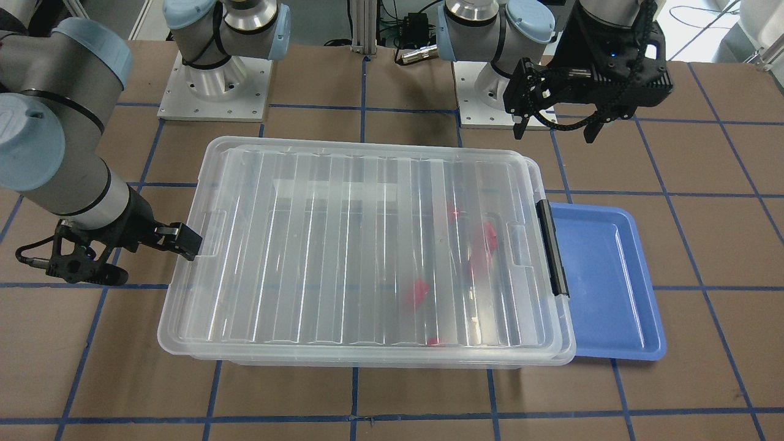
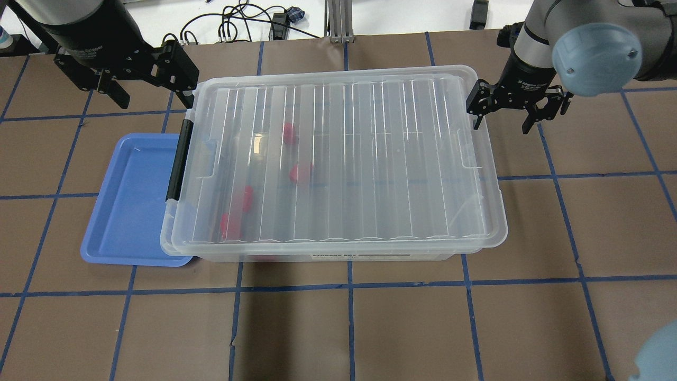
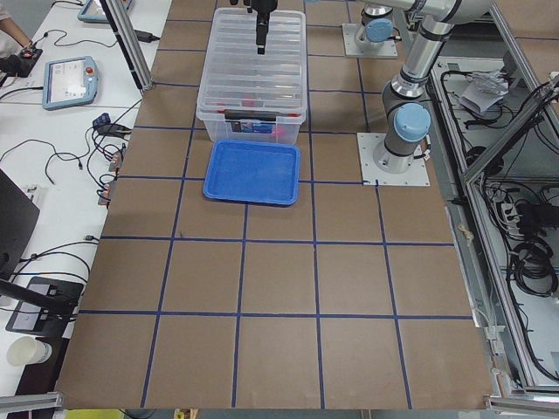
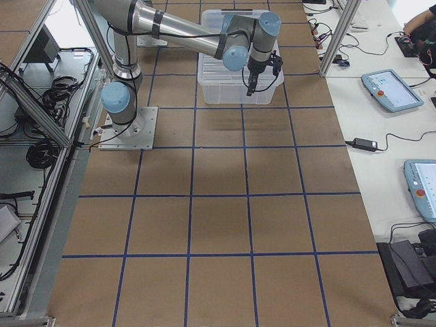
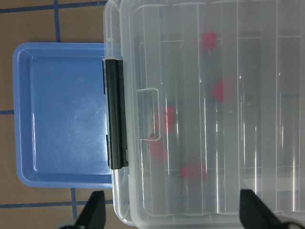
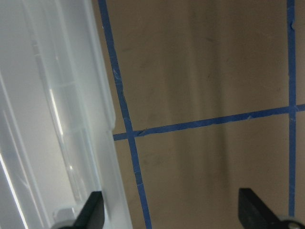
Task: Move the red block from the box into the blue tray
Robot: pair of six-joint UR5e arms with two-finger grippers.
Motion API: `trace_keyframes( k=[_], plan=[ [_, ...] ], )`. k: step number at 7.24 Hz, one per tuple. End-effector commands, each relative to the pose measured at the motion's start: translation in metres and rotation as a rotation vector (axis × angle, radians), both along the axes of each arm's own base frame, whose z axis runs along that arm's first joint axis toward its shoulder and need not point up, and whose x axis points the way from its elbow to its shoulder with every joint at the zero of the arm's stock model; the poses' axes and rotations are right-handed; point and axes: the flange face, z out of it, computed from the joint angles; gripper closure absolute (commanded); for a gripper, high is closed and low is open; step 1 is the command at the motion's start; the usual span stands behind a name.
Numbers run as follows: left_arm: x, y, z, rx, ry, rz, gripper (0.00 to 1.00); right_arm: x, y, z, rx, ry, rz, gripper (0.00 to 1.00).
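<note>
Brown tabletop [image 2: 370, 328] gridded with blue tape carries the clear box [image 2: 494, 227], its long axis running across the robot from left to right, its ribbed lid [image 2: 370, 159] on and the black latch bar [image 2: 177, 161] closing the left end. Several red blocks [image 2: 246, 196] lie inside, all in the half nearest that latch, blurred through the lid. The blue tray [image 2: 127, 211] sits against the same end, its edge just under the box rim. The left gripper [image 2: 151, 92], fingers spread apart and holding nothing, hovers over the left end of the box; the nearest red block [image 2: 288, 132] lies close by, to its right and below the lid. The right gripper [image 2: 502, 123], also parted and empty, hangs at the middle of the right end, well away from any block, so the left arm looks better placed, once the lid is off
</note>
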Motion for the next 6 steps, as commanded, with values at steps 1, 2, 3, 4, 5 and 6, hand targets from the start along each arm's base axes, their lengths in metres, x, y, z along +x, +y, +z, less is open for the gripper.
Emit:
trace_keyframes(
  k=[1,2,3,4,5,6],
  plan=[
    [0.000,-0.003,-0.001,-0.005,0.001,0.000,0.00,-0.002,-0.001,-0.002,0.002,0.000,0.016,0.00],
    [0.000,-0.002,-0.001,-0.008,0.001,0.000,0.00,-0.003,-0.002,-0.004,0.006,0.001,0.018,0.00],
    [0.000,-0.002,-0.001,-0.006,0.001,0.000,0.00,-0.003,-0.004,-0.007,-0.001,0.001,0.021,0.00],
    [0.000,-0.006,-0.004,-0.005,0.000,0.000,0.00,-0.005,-0.009,-0.008,-0.022,0.006,0.044,0.00],
    [0.001,-0.003,0.000,-0.014,-0.005,0.000,0.00,-0.016,-0.010,-0.006,-0.023,0.029,0.040,0.00],
    [0.000,-0.003,0.001,-0.017,-0.002,0.000,0.00,-0.030,-0.011,-0.005,-0.022,0.040,0.053,0.00]
  ],
)
